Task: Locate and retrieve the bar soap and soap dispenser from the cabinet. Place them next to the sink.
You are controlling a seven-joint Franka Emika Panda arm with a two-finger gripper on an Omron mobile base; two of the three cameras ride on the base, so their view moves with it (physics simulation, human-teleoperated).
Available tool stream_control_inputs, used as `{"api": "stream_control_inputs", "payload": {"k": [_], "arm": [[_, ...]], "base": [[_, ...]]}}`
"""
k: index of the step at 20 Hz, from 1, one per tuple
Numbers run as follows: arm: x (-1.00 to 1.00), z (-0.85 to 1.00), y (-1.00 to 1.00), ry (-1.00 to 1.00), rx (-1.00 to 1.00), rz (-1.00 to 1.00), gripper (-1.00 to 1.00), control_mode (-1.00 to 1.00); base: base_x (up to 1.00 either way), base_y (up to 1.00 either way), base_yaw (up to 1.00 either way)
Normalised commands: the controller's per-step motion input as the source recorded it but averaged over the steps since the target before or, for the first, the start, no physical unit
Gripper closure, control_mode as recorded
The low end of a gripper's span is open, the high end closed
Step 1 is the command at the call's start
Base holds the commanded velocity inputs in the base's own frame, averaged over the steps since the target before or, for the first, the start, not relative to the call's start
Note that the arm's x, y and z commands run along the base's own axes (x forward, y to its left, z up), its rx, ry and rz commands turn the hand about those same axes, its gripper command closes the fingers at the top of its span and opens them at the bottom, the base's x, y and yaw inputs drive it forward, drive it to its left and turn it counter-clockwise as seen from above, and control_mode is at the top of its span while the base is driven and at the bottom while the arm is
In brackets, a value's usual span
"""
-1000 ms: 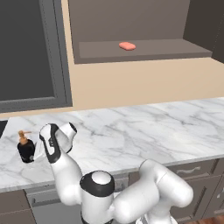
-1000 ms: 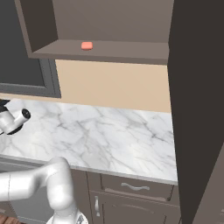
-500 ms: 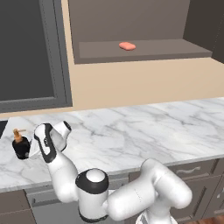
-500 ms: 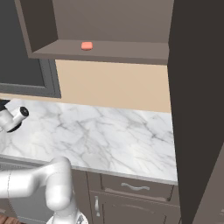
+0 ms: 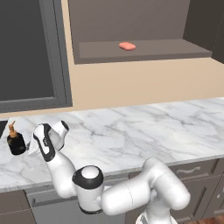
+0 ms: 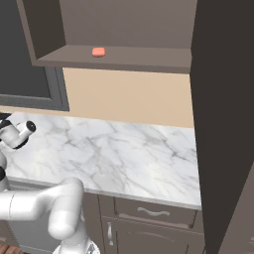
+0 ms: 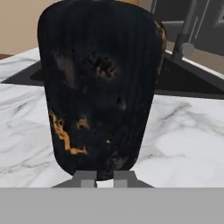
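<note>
Jaws: I read them as drawn together; in the hand view the gripper (image 7: pixel 105 176) has its two tips almost meeting just under the bottle's base, with nothing between them.
Soap dispenser: the soap dispenser (image 7: pixel 100 87) stands upright on the marble directly ahead of the jaws, so near it towers over them. From the left base view the soap dispenser (image 5: pixel 16 141) sits just beyond the hand, free of it as far as I can tell. I judge it parked here on purpose, since this is the sink end of the counter.
Counter: the counter (image 5: pixel 144 131) carries the bottle and runs off to the side of the jaws, bare marble.
Sink: the sink (image 7: pixel 183 78) lies just behind the bottle from the jaws, a dark basin with a faucet (image 7: pixel 186 33) rising at its back. This nearness makes me count the bottle as delivered.
Bar soap: the bar soap (image 5: pixel 127 46) lies flat on the shelf, high above and well away from the jaws, not yet fetched.
Cabinet: the cabinet (image 5: pixel 144 50) stands farthest off, its shelf open-fronted, so I expect a clear reach in for the bar.
</note>
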Motion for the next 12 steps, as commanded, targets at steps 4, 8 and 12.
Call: {"api": "stream_control_inputs", "payload": {"k": [4, 8, 12], "arm": [[0.01, -0.22, 0.13, -0.03, 0.0, 0.0, -1.0, -1.0], [-0.13, 0.0, 0.08, 0.0, 0.0, 0.0, -1.0, -1.0], [-0.42, -0.01, 0.0, 0.0, 0.0, -0.02, -1.0, -1.0]], "base": [[0.0, 0.0, 0.0], [0.0, 0.0, 0.0], [0.0, 0.0, 0.0]]}}
